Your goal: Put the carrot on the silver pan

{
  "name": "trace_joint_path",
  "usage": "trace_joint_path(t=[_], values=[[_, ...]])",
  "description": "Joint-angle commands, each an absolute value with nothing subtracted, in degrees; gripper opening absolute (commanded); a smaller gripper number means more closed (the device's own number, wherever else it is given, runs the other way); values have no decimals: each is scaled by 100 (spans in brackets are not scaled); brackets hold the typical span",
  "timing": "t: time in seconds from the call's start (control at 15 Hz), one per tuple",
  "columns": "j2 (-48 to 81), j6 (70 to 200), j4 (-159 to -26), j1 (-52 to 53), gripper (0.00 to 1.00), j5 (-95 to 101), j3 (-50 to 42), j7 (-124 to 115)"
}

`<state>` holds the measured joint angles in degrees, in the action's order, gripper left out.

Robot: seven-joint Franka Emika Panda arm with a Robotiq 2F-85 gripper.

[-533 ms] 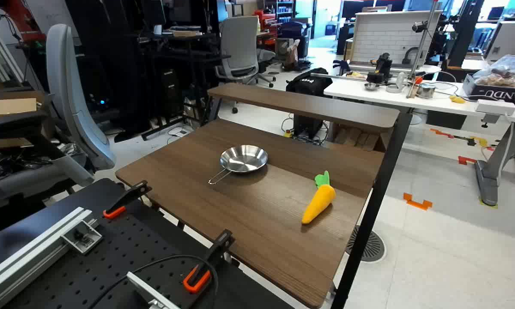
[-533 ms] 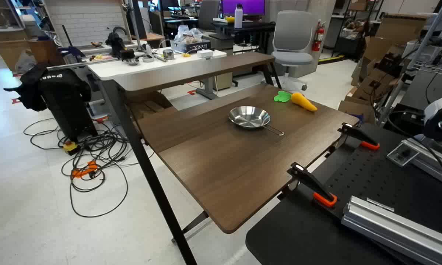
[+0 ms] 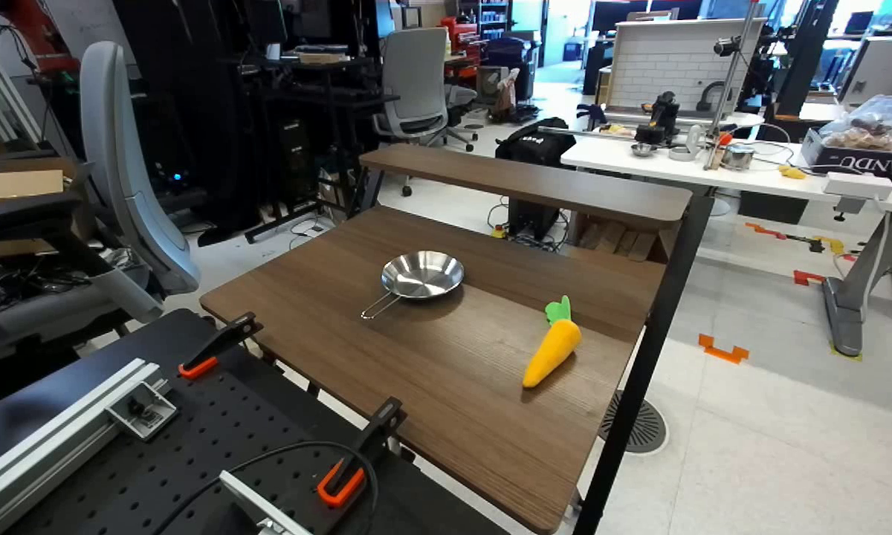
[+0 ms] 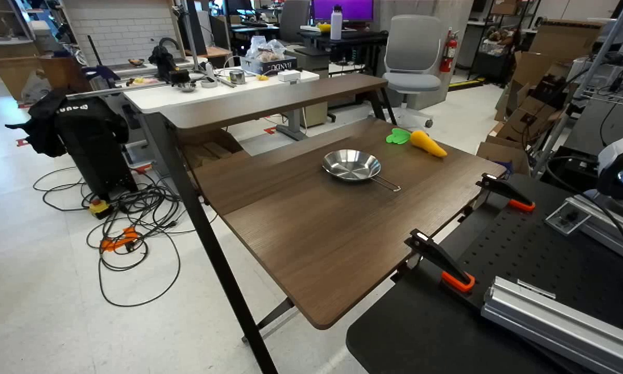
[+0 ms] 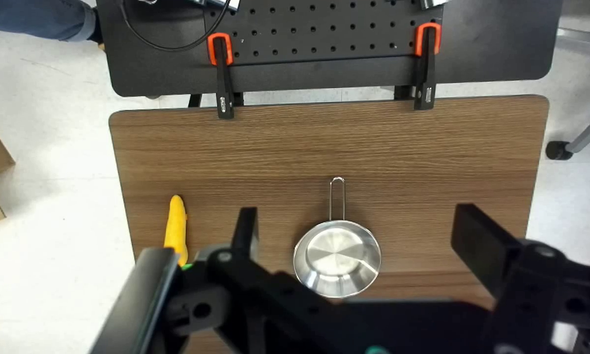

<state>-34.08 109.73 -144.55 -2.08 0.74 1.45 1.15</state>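
Note:
The carrot, orange-yellow with a green top, lies on the brown wooden table in both exterior views [image 3: 552, 351] [image 4: 427, 144]. In the wrist view the carrot [image 5: 176, 228] is at the left, its green top mostly hidden behind the gripper. The silver pan stands on the same table in both exterior views [image 3: 422, 276] [image 4: 351, 165], with a thin wire handle and nothing in it. In the wrist view the silver pan [image 5: 337, 258] shows between the fingers. My gripper [image 5: 358, 223] is open and empty, high above the table, and out of the second exterior view.
The brown table [image 3: 446, 371] has a raised shelf [image 3: 520, 182] along its far side. Two black clamps with orange pads [image 5: 224, 78] [image 5: 426, 69] stick up at the near edge. A black perforated board [image 4: 529, 249] with metal rails adjoins it.
The carrot and pan have not moved. A round part of the robot at the right edge of an exterior view looks lighter and bluer now.

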Motion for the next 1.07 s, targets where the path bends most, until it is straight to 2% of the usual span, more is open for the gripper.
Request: trace_joint_path(t=[0.0,0.33,1.0], values=[[-3331,10960,-14441,-138,100,82,63,91],[-3006,11248,-14516,-195,100,132,7,98],[-1084,13420,-14471,-549,100,481,-348,45]])
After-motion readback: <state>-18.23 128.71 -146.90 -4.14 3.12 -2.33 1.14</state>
